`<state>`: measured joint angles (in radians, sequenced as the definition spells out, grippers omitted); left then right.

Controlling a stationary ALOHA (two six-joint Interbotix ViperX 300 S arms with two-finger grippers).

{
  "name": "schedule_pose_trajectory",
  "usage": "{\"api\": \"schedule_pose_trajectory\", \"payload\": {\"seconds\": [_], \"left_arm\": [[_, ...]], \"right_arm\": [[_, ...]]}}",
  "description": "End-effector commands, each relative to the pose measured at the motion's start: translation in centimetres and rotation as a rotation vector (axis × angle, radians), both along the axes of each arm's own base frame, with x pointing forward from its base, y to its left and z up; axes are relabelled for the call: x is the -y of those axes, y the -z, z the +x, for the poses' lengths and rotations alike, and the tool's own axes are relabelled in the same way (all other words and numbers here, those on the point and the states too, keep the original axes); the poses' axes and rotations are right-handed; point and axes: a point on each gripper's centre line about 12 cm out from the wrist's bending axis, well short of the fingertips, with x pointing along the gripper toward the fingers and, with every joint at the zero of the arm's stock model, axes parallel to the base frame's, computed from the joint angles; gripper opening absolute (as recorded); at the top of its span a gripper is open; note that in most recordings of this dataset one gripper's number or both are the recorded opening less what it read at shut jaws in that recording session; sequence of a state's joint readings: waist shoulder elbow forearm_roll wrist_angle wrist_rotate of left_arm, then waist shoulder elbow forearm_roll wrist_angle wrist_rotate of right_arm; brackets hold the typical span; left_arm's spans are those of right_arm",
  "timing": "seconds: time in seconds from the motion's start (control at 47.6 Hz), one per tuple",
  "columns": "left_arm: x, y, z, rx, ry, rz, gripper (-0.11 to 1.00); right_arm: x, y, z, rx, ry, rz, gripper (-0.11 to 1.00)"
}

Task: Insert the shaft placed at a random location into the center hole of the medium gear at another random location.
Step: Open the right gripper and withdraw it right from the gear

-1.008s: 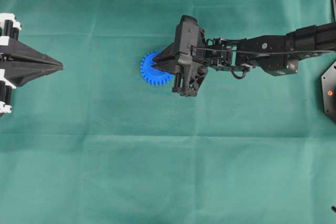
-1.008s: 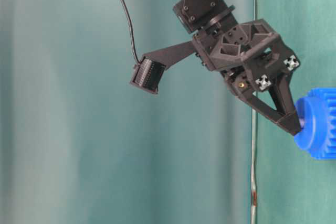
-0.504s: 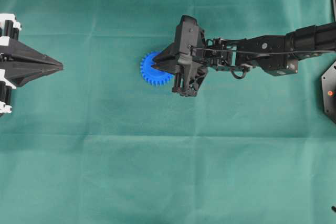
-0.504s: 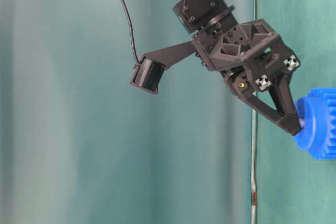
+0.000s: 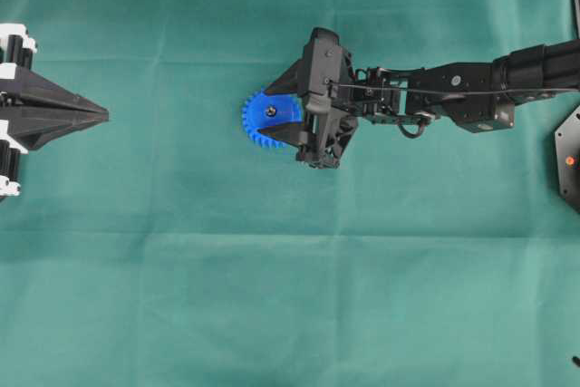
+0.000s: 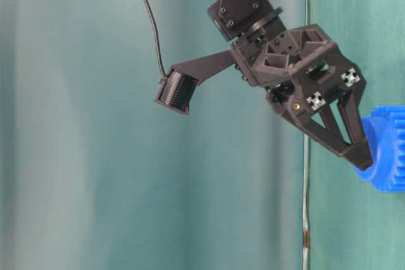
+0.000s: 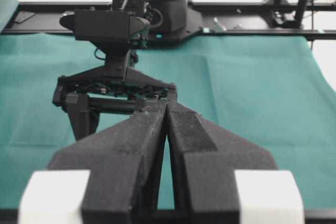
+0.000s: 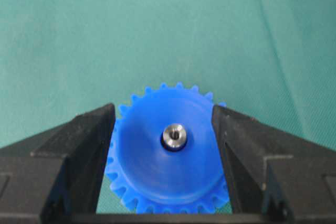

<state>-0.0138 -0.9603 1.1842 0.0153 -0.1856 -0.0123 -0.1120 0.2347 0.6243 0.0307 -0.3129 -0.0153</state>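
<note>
The blue medium gear [image 5: 261,124] lies flat on the green cloth. The shaft [image 5: 270,111] stands in its center hole; in the right wrist view its shiny round end [image 8: 174,136] fills the dark center hole [image 8: 175,149] of the gear [image 8: 168,171]. My right gripper [image 5: 274,115] is open, with one finger on each side of the gear's hub and nothing held; it also shows in the right wrist view [image 8: 163,113] and the table-level view [image 6: 366,153], beside the gear [image 6: 389,156]. My left gripper [image 5: 104,115] is shut and empty at the far left, also in the left wrist view [image 7: 167,106].
A black device with a red dot [image 5: 569,160] sits at the right edge of the cloth. The right arm [image 5: 453,92] stretches in from the right. Its wrist camera [image 6: 177,90] and cable hang beside the gripper.
My right gripper has opened and let go of the shaft, which now stands alone in the gear's hole. The left gripper has not moved.
</note>
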Motion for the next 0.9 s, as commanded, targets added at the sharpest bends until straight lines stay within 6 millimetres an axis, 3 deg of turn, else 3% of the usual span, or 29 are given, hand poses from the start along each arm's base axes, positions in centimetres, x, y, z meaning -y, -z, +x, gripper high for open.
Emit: {"api": "schedule_pose_trajectory", "payload": {"seconds": [0.0,0.483,0.882], "left_arm": [[0.1,-1.1,0.3,0.026,0.003,0.000,0.00],[0.1,-1.0,0.3,0.025,0.003,0.000,0.00],[0.1,-1.0,0.3,0.025,0.003,0.000,0.00]], "right_arm": [[-0.2,-2.7,0.4,0.069,-0.003,-0.004,0.75],[-0.6,-7.6,-2.9,0.139,-0.004,-0.011,0.75],[-0.9,-8.1,-5.6,0.131,-0.002,-0.006,0.75]]}}
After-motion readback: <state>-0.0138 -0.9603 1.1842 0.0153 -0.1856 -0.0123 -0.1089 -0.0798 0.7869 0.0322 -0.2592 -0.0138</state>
